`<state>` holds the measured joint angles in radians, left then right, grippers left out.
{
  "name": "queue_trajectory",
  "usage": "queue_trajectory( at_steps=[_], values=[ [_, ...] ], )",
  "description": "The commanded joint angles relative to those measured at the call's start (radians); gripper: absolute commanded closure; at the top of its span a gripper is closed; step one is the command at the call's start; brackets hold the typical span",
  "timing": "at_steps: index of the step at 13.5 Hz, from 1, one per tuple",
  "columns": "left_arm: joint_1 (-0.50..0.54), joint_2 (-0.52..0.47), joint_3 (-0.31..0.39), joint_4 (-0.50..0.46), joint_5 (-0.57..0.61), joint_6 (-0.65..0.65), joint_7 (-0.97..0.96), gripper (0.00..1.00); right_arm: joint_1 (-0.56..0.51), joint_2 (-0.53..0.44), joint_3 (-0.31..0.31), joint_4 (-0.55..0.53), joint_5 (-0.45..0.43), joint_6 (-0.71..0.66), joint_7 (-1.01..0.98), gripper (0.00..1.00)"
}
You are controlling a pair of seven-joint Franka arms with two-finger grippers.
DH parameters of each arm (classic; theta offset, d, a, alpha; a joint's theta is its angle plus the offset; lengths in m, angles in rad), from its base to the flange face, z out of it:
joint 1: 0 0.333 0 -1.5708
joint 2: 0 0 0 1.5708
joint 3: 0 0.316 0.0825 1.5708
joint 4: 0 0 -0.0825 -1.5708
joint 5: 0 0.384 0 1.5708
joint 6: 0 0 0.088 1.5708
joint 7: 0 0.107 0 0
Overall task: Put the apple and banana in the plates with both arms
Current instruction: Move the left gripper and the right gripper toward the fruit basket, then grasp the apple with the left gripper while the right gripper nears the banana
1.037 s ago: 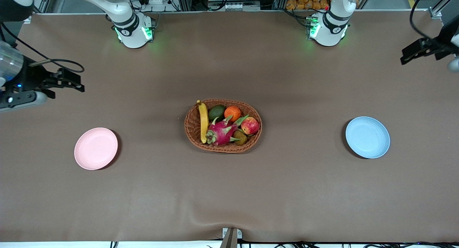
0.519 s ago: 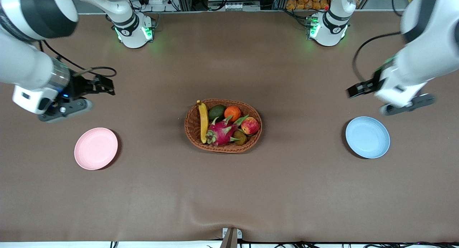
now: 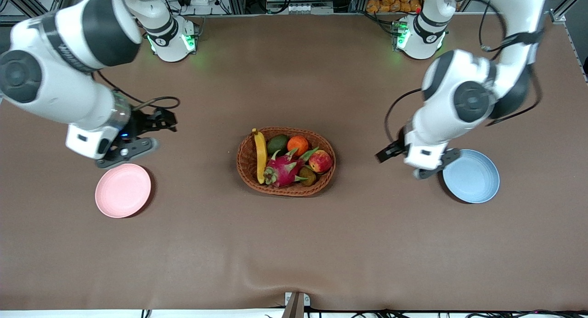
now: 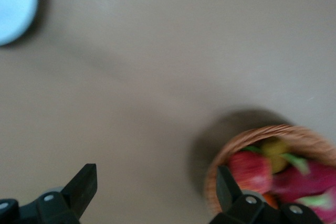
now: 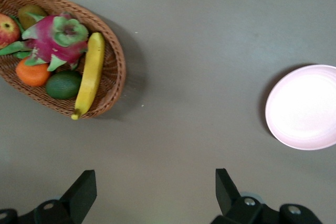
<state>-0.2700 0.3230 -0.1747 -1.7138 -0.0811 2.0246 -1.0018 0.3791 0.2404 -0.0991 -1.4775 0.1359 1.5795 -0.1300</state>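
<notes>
The yellow banana (image 3: 261, 156) and the red apple (image 3: 320, 161) lie in the woven basket (image 3: 245, 164) at mid-table. The pink plate (image 3: 122, 190) lies toward the right arm's end and the blue plate (image 3: 471, 175) toward the left arm's end; both are empty. My right gripper (image 3: 166, 119) is open and empty over bare table between the pink plate and the basket. My left gripper (image 3: 385, 154) is open and empty over bare table between the basket and the blue plate. The right wrist view shows the banana (image 5: 90, 75), the apple (image 5: 7, 29) and the pink plate (image 5: 304, 107).
The basket also holds a pink dragon fruit (image 3: 285, 168), an orange (image 3: 298, 144), a green avocado (image 3: 277, 144) and a brownish fruit (image 3: 307, 175). The left wrist view shows the basket rim (image 4: 273, 132) and the blue plate (image 4: 13, 3). A brown cloth covers the table.
Both arms have swung in from the table's ends toward the basket, each gripper now close to its plate. The fruit and the plates have not moved.
</notes>
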Motion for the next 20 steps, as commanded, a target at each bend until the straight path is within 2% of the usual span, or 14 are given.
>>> queue_trajectory(
  at_steps=[1, 4, 9, 12, 15, 18, 20],
  values=[
    [-0.084, 0.109, 0.004, 0.072, -0.016, 0.101, -0.189, 0.00, 0.041, 0.017, -0.010, 0.008, 0.007, -0.001, -0.005, 0.00],
    [-0.144, 0.207, 0.006, 0.144, -0.011, 0.151, -0.334, 0.00, 0.064, 0.022, -0.010, 0.006, 0.008, 0.000, -0.003, 0.00],
    [-0.187, 0.260, 0.007, 0.135, -0.006, 0.213, -0.418, 0.00, 0.063, 0.023, -0.010, -0.010, 0.008, 0.004, -0.003, 0.00],
    [-0.207, 0.289, 0.009, 0.129, -0.005, 0.220, -0.464, 0.00, 0.067, 0.059, -0.010, -0.012, 0.008, 0.014, -0.003, 0.00],
    [-0.216, 0.301, 0.011, 0.106, 0.027, 0.220, -0.468, 0.00, 0.096, 0.095, -0.008, -0.017, 0.054, 0.023, -0.007, 0.00],
    [-0.222, 0.306, 0.007, 0.095, 0.055, 0.226, -0.474, 0.00, 0.107, 0.105, -0.008, -0.079, 0.057, 0.082, -0.008, 0.00],
    [-0.224, 0.321, 0.006, 0.100, 0.047, 0.281, -0.481, 0.00, 0.116, 0.108, -0.008, -0.098, 0.059, 0.115, -0.026, 0.00]
  ],
)
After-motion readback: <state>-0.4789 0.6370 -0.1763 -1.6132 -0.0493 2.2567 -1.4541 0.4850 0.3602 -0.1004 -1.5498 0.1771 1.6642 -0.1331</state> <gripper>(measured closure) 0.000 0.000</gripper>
